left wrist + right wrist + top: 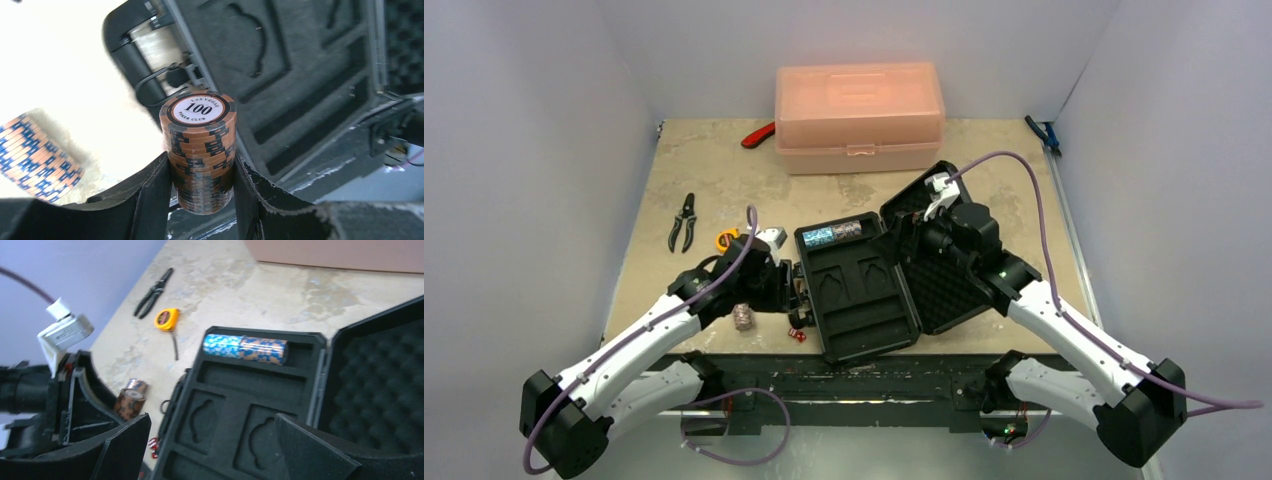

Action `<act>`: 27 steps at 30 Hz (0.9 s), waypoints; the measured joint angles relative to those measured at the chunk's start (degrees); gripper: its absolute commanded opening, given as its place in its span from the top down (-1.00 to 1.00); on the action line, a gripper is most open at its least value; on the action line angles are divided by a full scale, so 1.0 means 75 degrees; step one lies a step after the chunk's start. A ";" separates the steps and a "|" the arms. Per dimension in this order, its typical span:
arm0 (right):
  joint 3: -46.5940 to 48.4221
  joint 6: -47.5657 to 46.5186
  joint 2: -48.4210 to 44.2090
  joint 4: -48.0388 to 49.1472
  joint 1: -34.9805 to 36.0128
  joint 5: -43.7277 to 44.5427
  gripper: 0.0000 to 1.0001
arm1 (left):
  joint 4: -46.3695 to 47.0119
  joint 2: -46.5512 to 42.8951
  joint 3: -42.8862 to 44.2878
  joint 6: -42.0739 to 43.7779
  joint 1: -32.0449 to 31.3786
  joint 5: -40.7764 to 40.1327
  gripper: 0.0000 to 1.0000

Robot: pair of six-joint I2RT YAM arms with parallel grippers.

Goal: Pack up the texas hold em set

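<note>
Reddish-brown chip stack (200, 150) is clamped between the fingers (150, 195) of the left gripper (200, 162), with pads pressed on both sides and the top chip, marked 100, facing the wrist camera. It is held just beside the briefcase (859, 300), on the left by the handle and off the foam. I can't tell whether its bottom touches the table (714, 170). The briefcase lies open mid-table with the lid tipped back to the right. Its top slot holds a row of chips (839, 233) on their side, blue then brownish. A loose chip stack (743, 316) rests on the table near the left gripper, on the side away from the case. It looks blue-striped in the left wrist view and washed out from above. Two red dice (796, 333) sit on the table by the case's near-left corner, too tiny to read the pips. The right gripper (212, 420) hangs over the open case with jaws spread wide and nothing held; from above, the wrist hides its fingers. A pink box (859, 115) stands at the back edge, and a red-handled tool (759, 135) pokes out at its left, mostly hidden. Pliers (683, 220) and a yellow tape measure (726, 239) lie left of the case. A blue-handled tool (1044, 133) at the far right corner is too small to identify. The left wrist view is overexposed on the table side.
</note>
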 measured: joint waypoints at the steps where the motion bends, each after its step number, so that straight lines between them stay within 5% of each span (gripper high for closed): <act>1: -0.0137 0.0067 -0.0108 0.0128 0.0000 -0.0189 -0.98 | 0.0067 -0.0076 0.0050 0.0067 0.0000 0.0128 1.00; 18: -0.1241 0.0711 -0.1349 0.2754 0.0000 -0.3503 -0.90 | 0.1355 -0.0460 0.0985 0.0664 0.0000 0.2847 1.00; 27: -0.1332 0.1399 -0.1489 0.4039 0.0000 -0.4229 -0.77 | 0.2358 -0.0353 0.1241 0.0644 0.0000 0.4054 1.00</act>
